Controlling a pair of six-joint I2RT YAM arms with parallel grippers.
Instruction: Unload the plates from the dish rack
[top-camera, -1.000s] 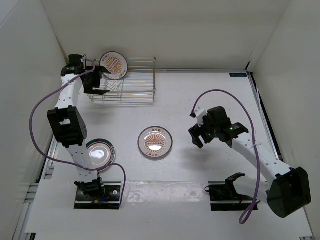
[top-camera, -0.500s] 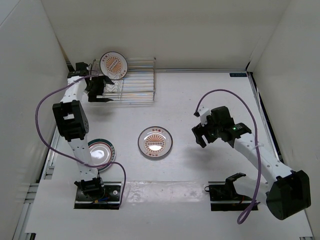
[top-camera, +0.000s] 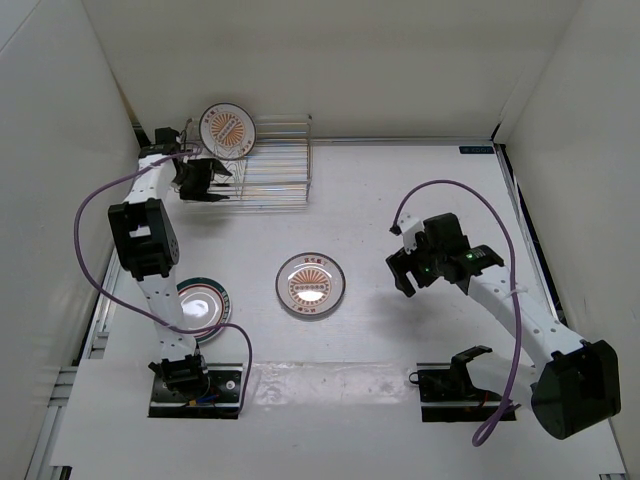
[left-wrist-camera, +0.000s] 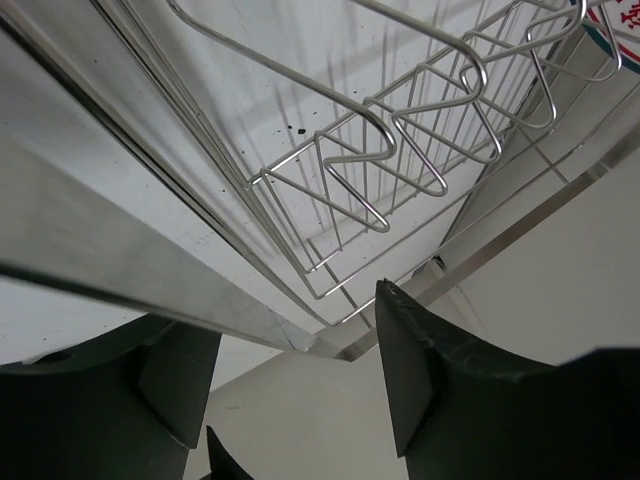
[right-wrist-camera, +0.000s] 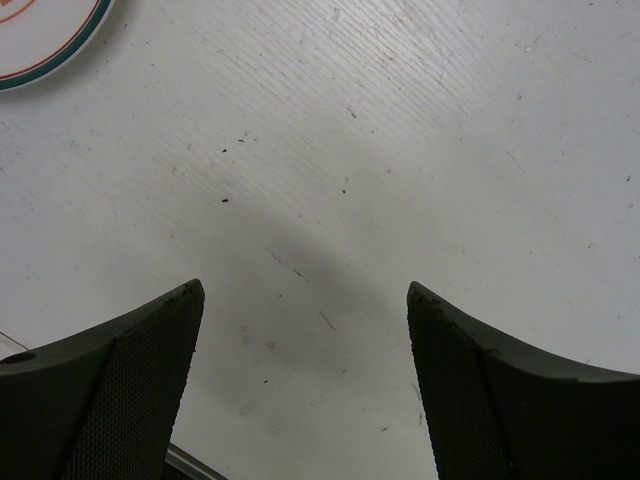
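The wire dish rack (top-camera: 272, 165) stands at the back left of the table. One sunburst plate (top-camera: 227, 130) stands upright in its left end. A second sunburst plate (top-camera: 311, 284) lies flat mid-table. The plain pale plate (top-camera: 203, 306) lies flat at the near left, partly behind the left arm. My left gripper (top-camera: 205, 180) is open and empty at the rack's left front corner; its wrist view shows the zigzag wires (left-wrist-camera: 400, 110) and the plate's rim (left-wrist-camera: 615, 20) ahead of the gripper (left-wrist-camera: 290, 380). My right gripper (top-camera: 402, 270) is open and empty, right of the centre plate, over bare table (right-wrist-camera: 305, 290); that plate's rim (right-wrist-camera: 40, 40) shows at top left.
White walls enclose the table on the left, back and right. The left wall stands close beside the rack and the left arm. Purple cables loop off both arms. The arm bases (top-camera: 195, 385) sit at the near edge.
My left gripper has moved down and slightly right to the rack's left front corner, and its elbow has swung toward the back. My right gripper has drifted slightly right.
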